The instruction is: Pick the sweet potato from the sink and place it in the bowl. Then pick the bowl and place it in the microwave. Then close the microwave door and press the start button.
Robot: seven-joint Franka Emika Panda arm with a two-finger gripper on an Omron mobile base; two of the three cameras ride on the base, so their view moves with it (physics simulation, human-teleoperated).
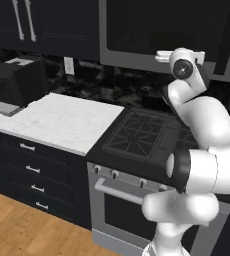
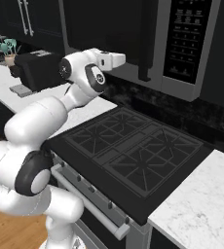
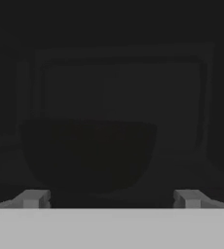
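The microwave (image 2: 133,39) hangs over the range, and its dark glass door (image 1: 162,27) looks shut, flush with the control panel (image 2: 187,41). My white hand (image 2: 109,59) is raised to the door's lower edge and points at the glass. In the hand view my gripper (image 3: 111,198) is open, its fingertips (image 3: 33,198) wide apart with nothing between them. Behind the dark glass a round bowl (image 3: 89,155) shows as a dim shape inside the microwave. The sweet potato and the sink are out of view.
A black gas cooktop (image 2: 133,151) lies right below my arm, with an oven handle (image 1: 119,192) at its front. White marble counter (image 1: 57,120) runs to the left, carrying a black appliance (image 1: 19,80). A pot of teal utensils stands far left.
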